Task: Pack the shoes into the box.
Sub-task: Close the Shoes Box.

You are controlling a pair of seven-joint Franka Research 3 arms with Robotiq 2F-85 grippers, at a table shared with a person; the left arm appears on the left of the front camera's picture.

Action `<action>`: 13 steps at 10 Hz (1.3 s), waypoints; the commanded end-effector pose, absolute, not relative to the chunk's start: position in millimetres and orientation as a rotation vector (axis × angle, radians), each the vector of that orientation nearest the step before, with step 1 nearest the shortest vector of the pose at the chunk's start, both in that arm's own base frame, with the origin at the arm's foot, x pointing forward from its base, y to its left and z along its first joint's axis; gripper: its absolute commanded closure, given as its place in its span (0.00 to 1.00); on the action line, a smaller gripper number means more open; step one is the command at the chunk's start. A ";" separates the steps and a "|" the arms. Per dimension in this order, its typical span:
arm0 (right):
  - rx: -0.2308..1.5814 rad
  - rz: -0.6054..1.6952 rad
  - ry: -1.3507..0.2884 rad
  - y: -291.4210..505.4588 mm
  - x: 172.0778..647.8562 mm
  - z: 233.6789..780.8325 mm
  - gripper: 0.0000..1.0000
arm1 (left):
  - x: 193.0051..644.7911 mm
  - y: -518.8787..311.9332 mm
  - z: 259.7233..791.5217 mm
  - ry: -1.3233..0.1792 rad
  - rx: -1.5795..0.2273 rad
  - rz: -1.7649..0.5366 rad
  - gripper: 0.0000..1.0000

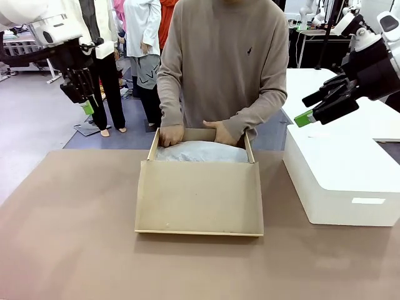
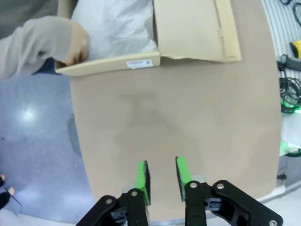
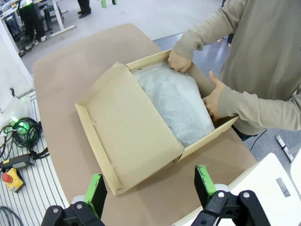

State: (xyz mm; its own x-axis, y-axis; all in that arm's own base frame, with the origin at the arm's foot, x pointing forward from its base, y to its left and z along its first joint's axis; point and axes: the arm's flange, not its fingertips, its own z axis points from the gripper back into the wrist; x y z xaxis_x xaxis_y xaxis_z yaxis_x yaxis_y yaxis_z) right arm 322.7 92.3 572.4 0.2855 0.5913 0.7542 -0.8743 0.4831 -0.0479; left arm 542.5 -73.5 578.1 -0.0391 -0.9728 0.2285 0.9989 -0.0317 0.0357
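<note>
Bearing box (image 1: 199,200), brown table (image 1: 69,237) on grey floor (image 1: 37,119); left jaws part-spread, right jaws spread.

1. The left arm (image 1: 56,28) is hanging high, with its wrist pointing the left gripper (image 1: 87,105) straight down.
2. The left gripper's pads (image 2: 142,176) are standing parallel with a narrow gap between them, gripping nothing.
3. The right arm (image 1: 392,31) is hanging raised, tilting the right gripper (image 1: 307,107) down and inward.
4. The right gripper's fingers (image 3: 96,190) are standing wide apart, with nothing between them.
</note>
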 end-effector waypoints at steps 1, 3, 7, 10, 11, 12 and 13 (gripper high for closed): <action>0.435 1.027 -0.810 92.2 325.0 572.5 0.00 | 550.3 -71.1 577.6 -0.215 -0.245 -1.650 1.00; 0.435 1.027 -0.810 92.2 325.0 572.5 0.00 | 551.8 -73.5 576.6 -0.220 -0.296 -1.687 1.00; 0.435 1.027 -0.810 92.2 325.0 572.5 0.00 | 553.9 -69.1 576.9 -0.209 -0.298 -1.674 1.00; 0.435 1.027 -0.810 92.2 325.0 572.5 0.00 | 550.3 -72.4 572.6 -0.202 -0.328 -1.693 1.00; 0.435 1.027 -0.810 92.2 325.0 572.5 0.00 | 550.3 -72.4 572.6 -0.202 -0.328 -1.693 1.00; 0.435 1.027 -0.810 92.2 325.0 572.5 0.00 | 550.3 -72.4 572.6 -0.202 -0.328 -1.693 1.00; 0.435 1.027 -0.810 92.2 325.0 572.5 0.00 | 550.3 -72.4 572.6 -0.202 -0.328 -1.693 1.00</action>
State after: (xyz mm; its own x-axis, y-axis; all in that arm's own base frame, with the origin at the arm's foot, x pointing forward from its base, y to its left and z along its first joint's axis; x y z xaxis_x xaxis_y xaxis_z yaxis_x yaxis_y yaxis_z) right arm 322.7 92.3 572.4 0.2855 0.5913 0.7542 -0.8743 0.4831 -0.0479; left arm 552.3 -74.5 572.2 -0.1133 -0.9438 0.3106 0.9891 -0.1369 -0.0551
